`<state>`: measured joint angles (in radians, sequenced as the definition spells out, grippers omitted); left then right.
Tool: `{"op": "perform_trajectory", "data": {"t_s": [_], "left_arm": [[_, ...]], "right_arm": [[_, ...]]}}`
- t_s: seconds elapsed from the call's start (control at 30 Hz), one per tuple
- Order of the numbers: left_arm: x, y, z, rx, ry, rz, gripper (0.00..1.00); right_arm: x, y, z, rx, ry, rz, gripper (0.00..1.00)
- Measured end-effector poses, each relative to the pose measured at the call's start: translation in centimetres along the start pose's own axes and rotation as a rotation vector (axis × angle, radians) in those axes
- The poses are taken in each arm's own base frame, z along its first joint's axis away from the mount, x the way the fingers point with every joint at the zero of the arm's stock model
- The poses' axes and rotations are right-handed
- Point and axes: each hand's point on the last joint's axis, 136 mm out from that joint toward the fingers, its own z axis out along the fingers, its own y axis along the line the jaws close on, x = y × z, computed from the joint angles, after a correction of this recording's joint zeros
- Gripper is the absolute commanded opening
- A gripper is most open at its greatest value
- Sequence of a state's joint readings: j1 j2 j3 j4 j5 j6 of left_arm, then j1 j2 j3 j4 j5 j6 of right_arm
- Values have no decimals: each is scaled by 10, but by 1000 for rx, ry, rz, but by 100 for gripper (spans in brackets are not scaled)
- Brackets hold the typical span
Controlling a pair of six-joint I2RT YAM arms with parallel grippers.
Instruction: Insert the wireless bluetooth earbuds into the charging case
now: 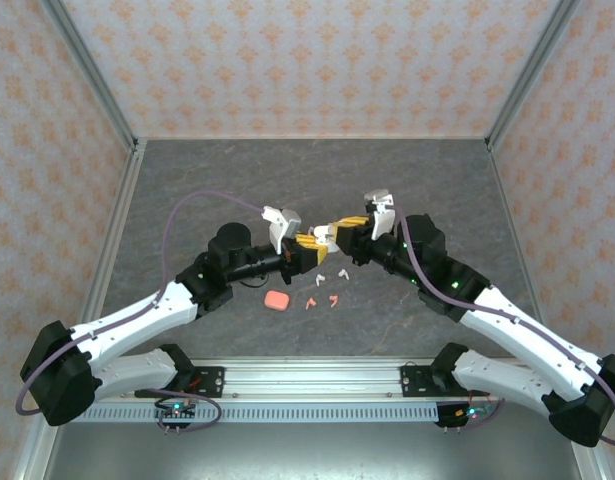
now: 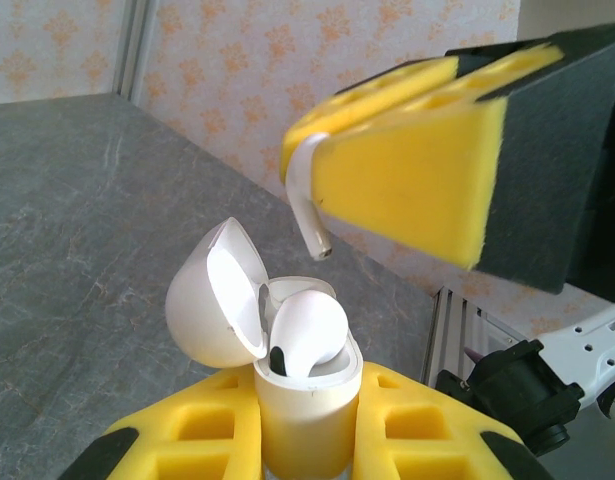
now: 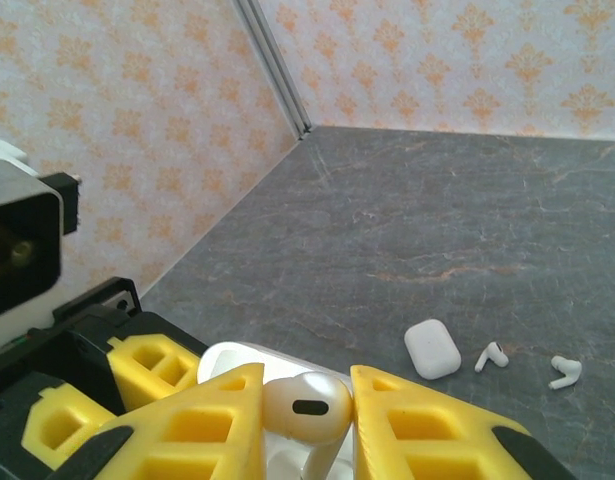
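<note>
At the bottom of the left wrist view, the left claw (image 2: 307, 440) is pressed onto the white charging case (image 2: 307, 395). The case is held upright with its lid (image 2: 212, 300) swung open to the left, presumably so that the wells face upward for loading. One seated earbud (image 2: 309, 330) is lodged in the case, its head standing proud. Just above and apart from it, the held earbud (image 2: 305, 195) is pinched at its head by the right claw (image 3: 307, 385). Its stem points down, apparently lined up for the free well.

The seated earbud and the raised lid are judged the likeliest things to be bumped on the way down. Case and earbud are held aloft over the middle of the table (image 1: 237, 180). On the table, nearer the arm bases, a coral-pink case (image 1: 277, 300) and two pink earbuds (image 1: 310, 303) are laid out. A closed white case (image 3: 432, 348) and two loose white earbuds (image 3: 490, 356) lie there too, all clear of the claws.
</note>
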<state>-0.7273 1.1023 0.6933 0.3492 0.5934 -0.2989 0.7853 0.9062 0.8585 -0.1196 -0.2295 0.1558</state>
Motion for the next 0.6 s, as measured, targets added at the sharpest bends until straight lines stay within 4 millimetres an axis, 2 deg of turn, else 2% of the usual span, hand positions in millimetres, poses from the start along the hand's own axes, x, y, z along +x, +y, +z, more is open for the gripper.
{"op": "perform_trajectory", "data": {"t_s": [0.6], "left_arm": [[-2, -1, -1, -5, -9, 4, 0]], "right_arm": [[18, -4, 7, 10, 69, 17, 24]]}}
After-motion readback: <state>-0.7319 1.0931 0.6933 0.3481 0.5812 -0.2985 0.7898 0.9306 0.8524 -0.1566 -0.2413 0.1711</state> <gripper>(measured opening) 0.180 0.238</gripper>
